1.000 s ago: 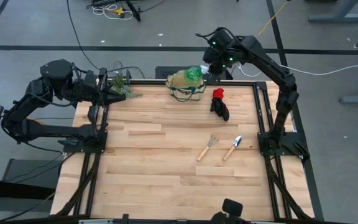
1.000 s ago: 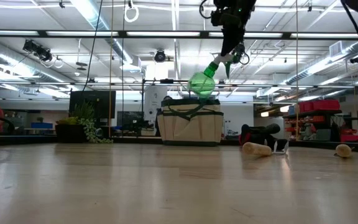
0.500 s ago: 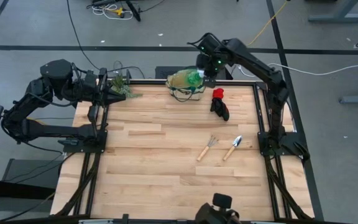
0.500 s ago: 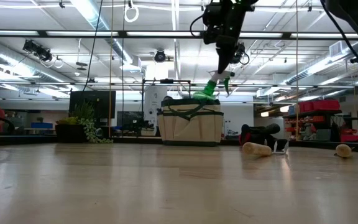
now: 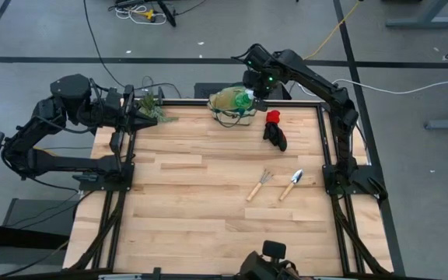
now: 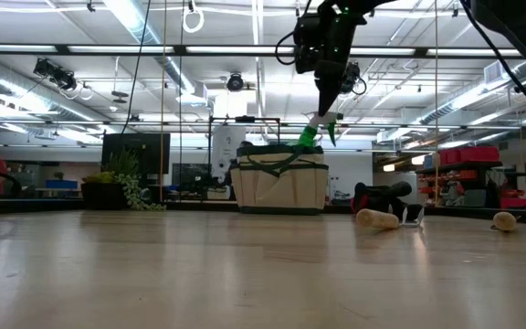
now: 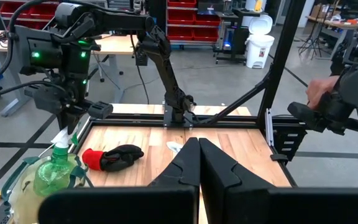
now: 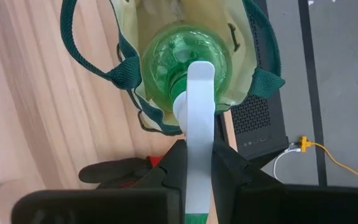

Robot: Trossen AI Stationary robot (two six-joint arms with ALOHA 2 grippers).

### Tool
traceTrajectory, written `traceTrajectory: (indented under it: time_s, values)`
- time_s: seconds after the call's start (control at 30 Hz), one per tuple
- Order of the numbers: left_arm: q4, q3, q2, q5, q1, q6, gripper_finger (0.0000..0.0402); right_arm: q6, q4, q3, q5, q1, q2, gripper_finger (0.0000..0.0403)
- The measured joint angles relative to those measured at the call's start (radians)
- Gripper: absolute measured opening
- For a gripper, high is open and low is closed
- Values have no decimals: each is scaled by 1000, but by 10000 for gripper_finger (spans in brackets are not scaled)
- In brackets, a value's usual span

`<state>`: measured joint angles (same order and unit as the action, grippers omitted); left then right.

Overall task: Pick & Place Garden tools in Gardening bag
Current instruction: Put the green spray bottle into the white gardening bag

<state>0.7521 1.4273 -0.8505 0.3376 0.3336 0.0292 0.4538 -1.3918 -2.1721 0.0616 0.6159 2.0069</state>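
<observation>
Right gripper (image 5: 253, 92), top centre of the high view, pinches the green spray bottle (image 8: 185, 65) inside the gardening bag (image 5: 225, 103); left gripper (image 7: 197, 163) pressed together, upper left

right gripper (image 6: 320, 117) lowered | green spray bottle (image 8: 187, 57) now sunk into gardening bag (image 6: 279, 183); seemingly still gripped

Green bottle (image 8: 185, 59) inside beige bag (image 8: 253, 56).

Even, bright light falls from ceiling strip lamps (image 6: 135, 18), which glare white in the low view. The table (image 5: 208, 194) shows only faint, soft shadows. In the low view its near edge is blurred; the wrist views' foreground is soft.
</observation>
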Motion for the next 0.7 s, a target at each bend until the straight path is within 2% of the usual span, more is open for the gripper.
traceTrajectory:
  time_s: [0.7]
  values:
    - [0,0,0,0,0,-2,2,0,-3,0,-2,0,-1,51]
